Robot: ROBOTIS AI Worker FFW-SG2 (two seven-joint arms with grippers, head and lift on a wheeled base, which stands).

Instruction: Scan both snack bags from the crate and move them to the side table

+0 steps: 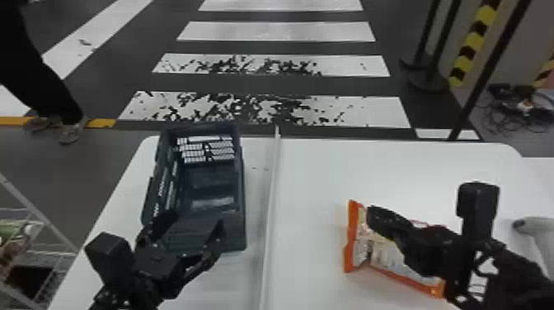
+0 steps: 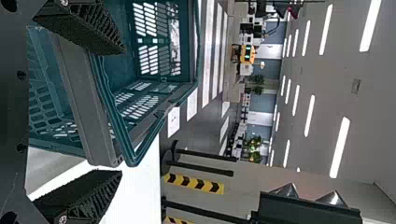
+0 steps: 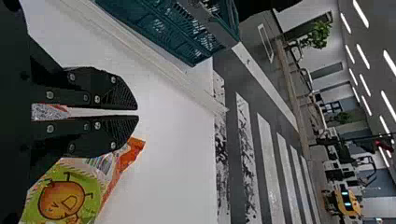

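Note:
In the head view my left gripper [image 1: 196, 224] hangs over the near end of the dark crate [image 1: 206, 181]. Seen from the left wrist, the left gripper [image 2: 122, 112] stands open, its fingers wide apart and the crate's near wall [image 2: 88, 102] beyond them. My right gripper [image 1: 373, 212] is above the right part of the table, at the orange-edged snack bag [image 1: 387, 255]. In the right wrist view the right gripper [image 3: 138, 112] is shut on the snack bag [image 3: 63, 200], with silver and orange wrapper between the finger bases. The bag's green printed face shows beside the lower finger.
A raised pale strip [image 1: 270, 206] divides the white table [image 1: 317, 173] between crate and bag. A grey-white handheld device [image 1: 536, 239] lies at the right, partly behind my right arm. A wire rack [image 1: 37, 247] with packages stands at lower left.

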